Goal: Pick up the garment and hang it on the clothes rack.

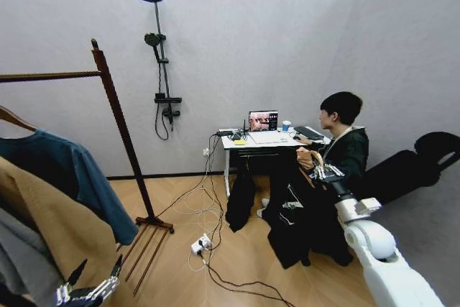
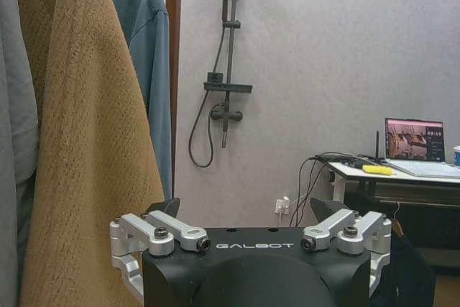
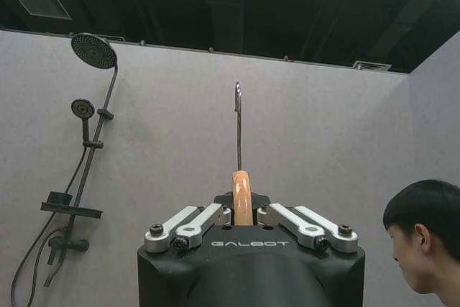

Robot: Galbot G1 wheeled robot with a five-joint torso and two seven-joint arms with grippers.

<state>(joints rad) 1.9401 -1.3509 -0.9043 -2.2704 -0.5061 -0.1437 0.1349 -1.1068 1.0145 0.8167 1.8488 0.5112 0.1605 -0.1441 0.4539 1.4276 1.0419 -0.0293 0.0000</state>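
1. The right gripper (image 3: 243,210) is clamped on the light wooden hanger (image 3: 242,195) of the black garment (image 1: 295,231), which hangs directly beneath it.
2. The left gripper (image 1: 92,278) is held open, low, near the dark reddish-brown wooden clothes rack (image 1: 118,120).

The garment (image 1: 291,231) is matt black cloth, hanging limp from a light wooden hanger (image 3: 241,195) with a smooth, slightly glossy finish and a thin bright metal hook (image 3: 238,124); the right gripper (image 3: 242,213) clamping that hanger has brushed silver metal links on a matt black body; the left gripper (image 2: 244,221) is built the same, silver metal over matt black, fingers spread apart; the clothes rack (image 1: 118,124) is dark reddish-brown wood with a dull sheen; the tan coat (image 2: 86,141) on it is rough, fuzzy cloth; the teal shirt (image 1: 68,170) is smoother woven cloth; the floor (image 1: 237,264) is light wood, faintly glossy; the wall (image 1: 287,48) is matt grey.
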